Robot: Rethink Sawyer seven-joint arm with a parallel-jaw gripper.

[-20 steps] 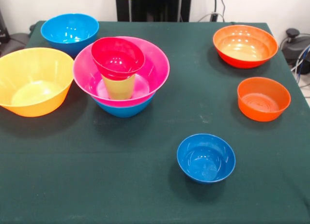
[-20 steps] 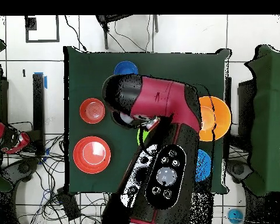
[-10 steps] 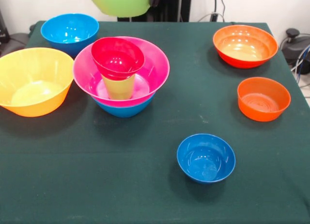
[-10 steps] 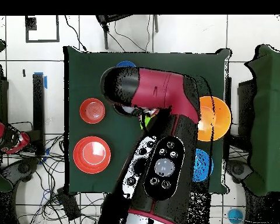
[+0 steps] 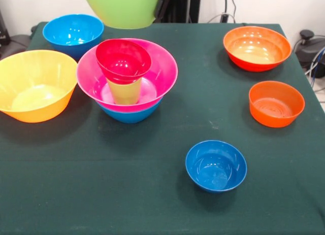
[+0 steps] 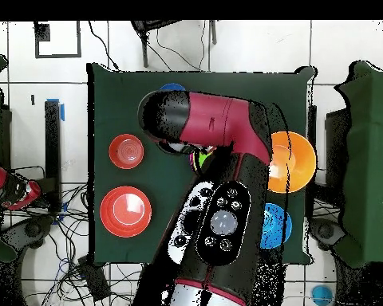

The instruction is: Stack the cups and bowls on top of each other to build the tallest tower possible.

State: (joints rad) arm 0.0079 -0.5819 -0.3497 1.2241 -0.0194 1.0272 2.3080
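**Green bowl hangs in the air above the pile**

From the front we see the green bowl [image 5: 123,9] up off the table [image 5: 152,194], near the top edge, above and just behind the pile. A dark part of the arm shows at the bowl's right rim, but we cannot make out the gripper itself, so we cannot tell whether it is spread or pinching the bowl.

The pile stands left of the middle of the green cloth. At the bottom sits a medium blue bowl [image 5: 131,114], with only its lower wall showing. The large pink bowl [image 5: 162,72] rests in it. Inside the pink bowl the lime cup [image 5: 124,92] stands upright, and the small crimson bowl [image 5: 122,60] sits on the cup's mouth, tipped a little toward us.

Just left of the pile is the large yellow-orange bowl [image 5: 35,85], near the pink rim. Behind it, at the far left corner, stands another blue bowl [image 5: 73,32]. On the right side, well apart from the pile, are a wide orange bowl [image 5: 256,47] and, nearer to us, a smaller orange bowl [image 5: 276,103]. A small blue bowl [image 5: 216,165] stands alone toward the front.

From overhead the red and black arm [image 6: 219,159] covers the middle of the table and hides the pile.
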